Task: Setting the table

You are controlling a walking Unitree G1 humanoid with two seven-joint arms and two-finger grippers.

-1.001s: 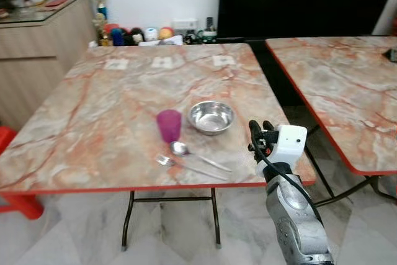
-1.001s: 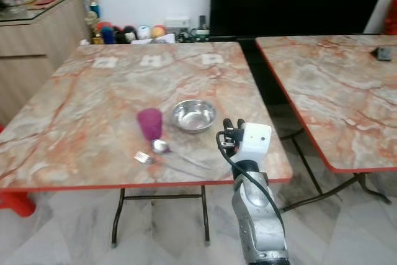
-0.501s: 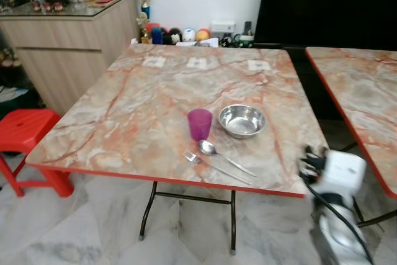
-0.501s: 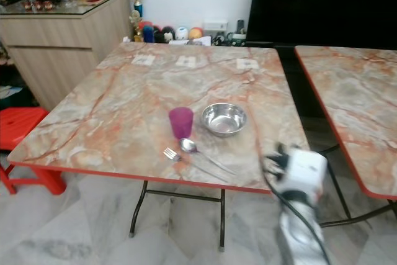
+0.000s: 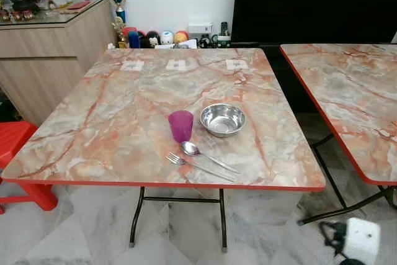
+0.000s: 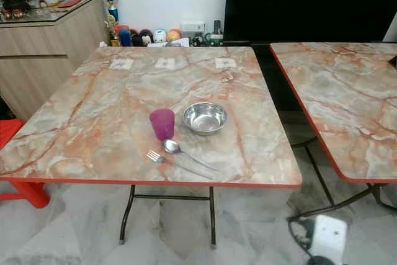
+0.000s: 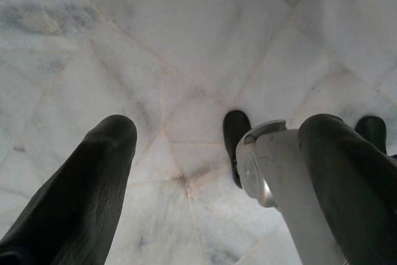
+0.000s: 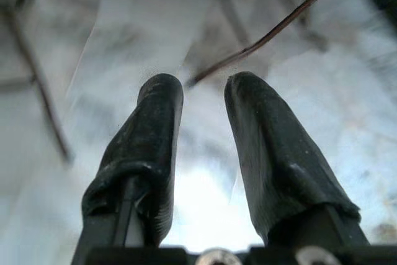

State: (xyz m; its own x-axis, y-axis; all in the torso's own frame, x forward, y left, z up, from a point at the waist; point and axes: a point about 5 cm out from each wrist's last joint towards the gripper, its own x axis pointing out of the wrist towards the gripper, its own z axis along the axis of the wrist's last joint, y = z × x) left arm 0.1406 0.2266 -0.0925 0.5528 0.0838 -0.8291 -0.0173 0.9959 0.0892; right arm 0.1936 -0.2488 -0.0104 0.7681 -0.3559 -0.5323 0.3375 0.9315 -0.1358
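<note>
A big marble surface (image 5: 111, 122) with a red edge stood in front of me. Near its front edge sat a purple cup (image 5: 181, 126). Just beside the cup, on my right, was a shiny metal bowl (image 5: 223, 119). In front of them lay a spoon (image 5: 205, 155) and a fork (image 5: 197, 167), side by side and slanted, with the spoon closer to the cup. Three small pale squares (image 5: 176, 64) lay in a row at the far side of the surface.

A second marble surface (image 5: 347, 91) stood to my right, with a gap between the two. A wooden cabinet (image 5: 43, 54) was on my left, and a red stool (image 5: 18, 159) stood by the near left corner. Small toys (image 5: 155, 37) sat on a ledge by the white wall.

My right arm hung low, down by the floor, and its white wrist block (image 5: 361, 240) showed at the bottom. My right tool (image 8: 201, 100) pointed at the pale floor with its two fingers a little apart, holding nothing. My left tool (image 7: 217, 147) hung over the white floor tiles (image 7: 186, 60), fingers wide apart and empty.
</note>
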